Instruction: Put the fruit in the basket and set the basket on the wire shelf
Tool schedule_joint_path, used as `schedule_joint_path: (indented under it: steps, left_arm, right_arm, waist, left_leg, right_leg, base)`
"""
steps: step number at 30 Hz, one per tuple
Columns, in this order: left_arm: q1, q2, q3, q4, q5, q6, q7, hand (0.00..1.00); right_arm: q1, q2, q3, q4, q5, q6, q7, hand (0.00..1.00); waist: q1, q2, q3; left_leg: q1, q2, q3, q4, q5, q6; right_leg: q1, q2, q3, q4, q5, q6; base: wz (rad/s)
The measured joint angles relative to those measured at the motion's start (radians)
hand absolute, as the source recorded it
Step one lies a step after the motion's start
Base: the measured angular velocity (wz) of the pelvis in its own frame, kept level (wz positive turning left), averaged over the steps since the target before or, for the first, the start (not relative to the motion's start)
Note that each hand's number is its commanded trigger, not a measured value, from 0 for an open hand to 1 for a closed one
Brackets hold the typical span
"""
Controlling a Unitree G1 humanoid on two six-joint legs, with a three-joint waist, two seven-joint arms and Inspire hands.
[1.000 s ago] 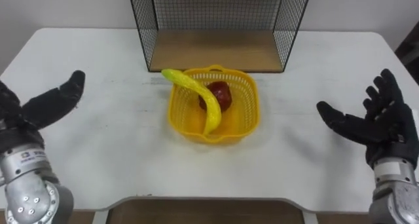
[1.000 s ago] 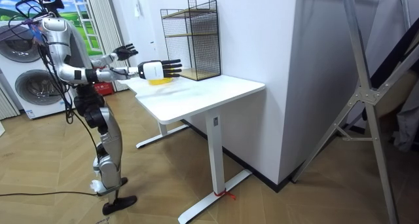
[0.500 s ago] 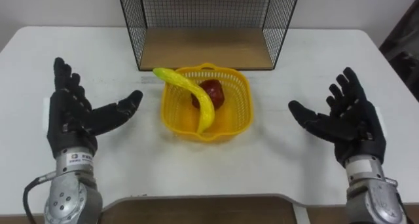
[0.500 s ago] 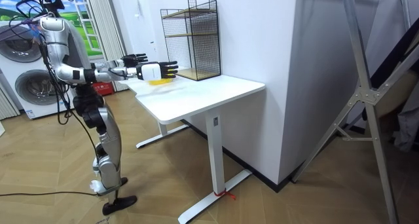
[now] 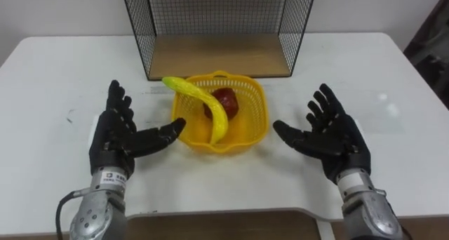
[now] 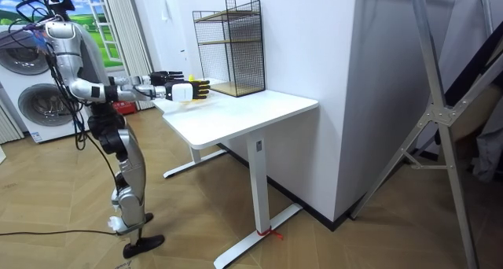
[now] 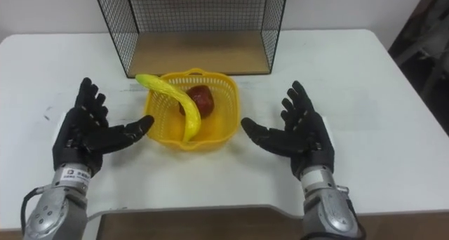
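My left hand (image 5: pixel 121 138), fingers spread, has swung in from wide out to just beside the basket (image 5: pixel 259 115) on the worktop (image 5: pixel 393 78), before the wire shelf (image 5: pixel 217 56). Inside, the banana (image 5: pixel 207 105) slants from the far-left rim, tip poking over, down to the near wall, by the apple (image 5: pixel 226 100). My right hand (image 5: pixel 331 138), equally splayed, has closed in too: a two-handed lift looks next.

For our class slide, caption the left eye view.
Open left hand and right hand flank the yellow plastic basket holding a yellow banana and round red fruit.
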Motion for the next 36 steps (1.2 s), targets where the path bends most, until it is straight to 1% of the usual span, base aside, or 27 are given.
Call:
schedule_joint_path:
  steps: [4,5,8,16,20,24,30,36]
  left_arm:
    - [0.000,0.001,-0.035,0.028,-0.018,0.004,-0.012,0.00]
    - [0.000,0.000,-0.050,0.045,-0.018,0.006,-0.016,0.00]
    - [0.000,-0.005,-0.063,0.068,-0.019,0.030,-0.041,0.00]
    - [-0.003,-0.005,-0.062,0.077,-0.018,0.035,-0.065,0.00]
    - [-0.012,-0.020,-0.057,0.083,-0.018,0.039,-0.072,0.00]
    - [-0.029,-0.026,-0.057,0.101,-0.018,0.041,-0.079,0.00]
    - [-0.029,-0.027,-0.062,0.103,-0.018,0.041,-0.079,0.00]
    - [-0.029,-0.029,-0.066,0.103,-0.018,0.043,-0.079,0.00]
  right_arm:
    - [-0.012,0.001,0.030,0.015,0.030,0.000,0.002,0.00]
    - [-0.020,0.007,0.038,0.028,0.037,0.001,0.011,0.00]
    - [-0.029,0.024,0.045,0.048,0.039,0.015,0.018,0.00]
    - [-0.033,0.026,0.060,0.076,0.039,0.024,0.033,0.00]
    - [-0.051,0.030,0.063,0.107,0.036,0.023,0.034,0.00]
    - [-0.062,0.033,0.066,0.117,0.038,0.024,0.044,0.00]
    - [-0.062,0.040,0.088,0.117,0.043,0.027,0.047,0.00]
    - [-0.065,0.042,0.091,0.116,0.045,0.036,0.053,0.00]
  waist:
    - [-0.001,0.001,0.0013]
    - [-0.003,0.002,0.0022]
    - [-0.004,0.000,0.0046]
    - [0.001,0.000,0.0047]
    - [-0.001,-0.002,0.0050]
    - [-0.001,-0.005,0.0052]
    - [-0.001,-0.005,0.0052]
    - [-0.002,-0.005,0.0051]
  left_leg:
    - [0.008,0.000,0.006,0.000,0.000,0.000]
    - [0.007,-0.001,0.006,0.000,0.000,0.000]
    - [0.001,-0.002,0.009,0.000,0.000,0.000]
    - [-0.013,0.000,0.012,0.001,0.000,0.000]
    - [-0.013,0.001,0.011,0.002,0.000,0.000]
    - [-0.019,0.000,0.011,0.007,0.000,0.000]
    - [-0.018,0.001,0.011,0.010,0.000,0.000]
    - [-0.020,0.001,0.011,0.015,0.000,0.000]
  right_leg:
    - [0.007,0.001,0.001,0.000,0.000,0.000]
    - [0.006,0.001,-0.001,0.001,0.000,0.000]
    - [0.001,0.002,-0.003,0.002,0.001,-0.001]
    - [-0.021,0.003,-0.003,0.012,0.002,-0.004]
    - [-0.021,0.002,-0.008,0.014,0.002,-0.004]
    - [-0.023,0.002,-0.010,0.015,0.002,-0.004]
    - [-0.022,0.002,-0.010,0.015,0.003,-0.004]
    - [-0.021,-0.001,-0.011,0.016,0.003,-0.004]
  base:
    - [0.00]
    - [0.00]
    - [0.00]
    - [0.00]
    - [0.00]
    - [0.00]
    - [0.00]
    - [0.00]
